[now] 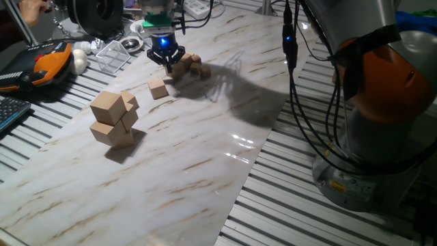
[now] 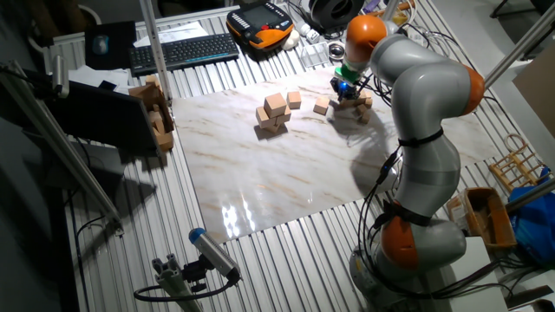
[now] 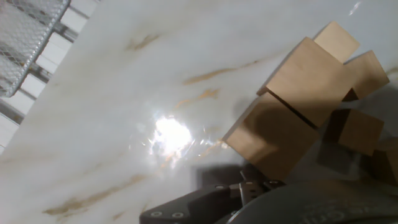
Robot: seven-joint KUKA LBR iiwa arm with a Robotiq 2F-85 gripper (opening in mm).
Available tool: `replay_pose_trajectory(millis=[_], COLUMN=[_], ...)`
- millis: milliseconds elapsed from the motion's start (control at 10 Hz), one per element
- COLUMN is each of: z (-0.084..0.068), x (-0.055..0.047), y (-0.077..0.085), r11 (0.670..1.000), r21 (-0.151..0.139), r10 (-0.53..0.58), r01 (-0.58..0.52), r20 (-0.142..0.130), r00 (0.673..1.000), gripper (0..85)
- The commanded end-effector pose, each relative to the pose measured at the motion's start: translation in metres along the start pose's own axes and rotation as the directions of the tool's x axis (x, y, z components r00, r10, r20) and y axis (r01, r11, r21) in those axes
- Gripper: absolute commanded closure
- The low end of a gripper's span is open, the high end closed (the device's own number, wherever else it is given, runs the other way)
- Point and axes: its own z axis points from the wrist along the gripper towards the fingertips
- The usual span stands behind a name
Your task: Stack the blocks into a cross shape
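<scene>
A white marble-veined board (image 1: pixel 205 137) is lying across the slatted table (image 1: pixel 328 219), glare bouncing off it. Just beside the fingers (image 1: pixel 168 63), a cluster of small tan blocks (image 1: pixel 190 65) is sitting. A single block (image 1: pixel 158 88) is resting nearby, and well apart bigger tan cubes (image 1: pixel 113 119) are sitting piled.

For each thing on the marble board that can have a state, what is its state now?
gripper: low over the board, at the edge of the small cluster; shut.
cluster of blocks: bunched together, partly stacked, beside the gripper.
single block: flat on the board, alone, apart from the others.
pile of bigger cubes: stacked unevenly, tilted, untouched.
marble board: flat, glare spots on it.
</scene>
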Motion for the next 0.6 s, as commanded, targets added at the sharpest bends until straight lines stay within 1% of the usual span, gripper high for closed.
replay_pose_trajectory(millis=[0,100,200,300,500], z=[0.0004,0.0012,0.0016,0.0034,0.0063], x=[0.0002,0.0009,0.0024,0.0052,0.0095], y=[0.0002,0.0001,-0.0004,-0.0013,-0.0026], r11=[1.0,1.0,1.0,1.0,0.999], r21=[-0.001,-0.003,-0.003,-0.007,-0.009], r10=[-0.001,0.003,0.018,0.03,0.032], r01=[0.001,-0.003,-0.019,-0.03,-0.033], r20=[-0.001,-0.006,-0.02,-0.042,-0.056], r00=[1.0,1.0,1.0,0.999,0.998], gripper=[85.0,85.0,85.0,85.0,85.0])
